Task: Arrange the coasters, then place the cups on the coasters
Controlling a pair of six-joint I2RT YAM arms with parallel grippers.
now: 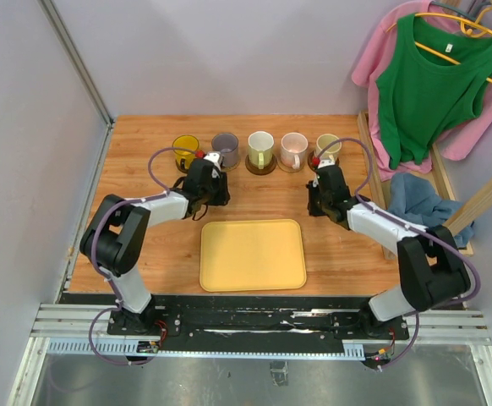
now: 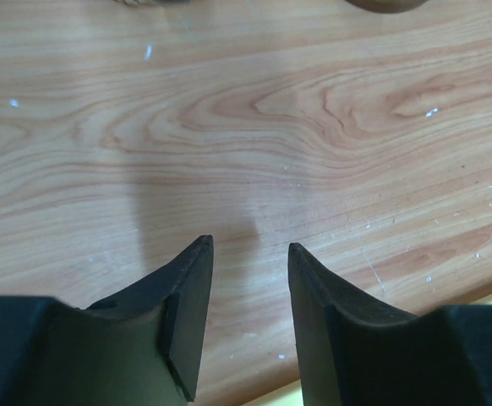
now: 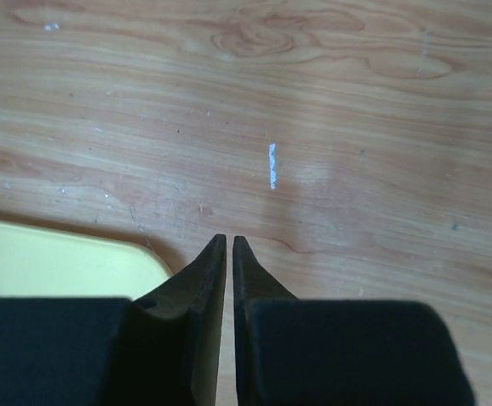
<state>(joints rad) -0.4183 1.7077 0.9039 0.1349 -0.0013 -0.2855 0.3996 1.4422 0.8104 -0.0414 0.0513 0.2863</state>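
1. Wooden table [image 1: 254,199], far side: five cups [image 1: 260,149] in a row, each apparently seated on a coaster [image 1: 261,168]; my arms hide part of some discs.
2. My left gripper [image 2: 250,247]: jaws partly apart, empty, over bare wood near the grey-purple cup [image 1: 225,148].
3. My right gripper [image 3: 230,240]: jaws all but closed, empty, beside the yellow tray [image 3: 51,254].
4. Risk: both wrists sit close to the row, so a careless pull-back could clip a handle and drag a cup off its coaster.
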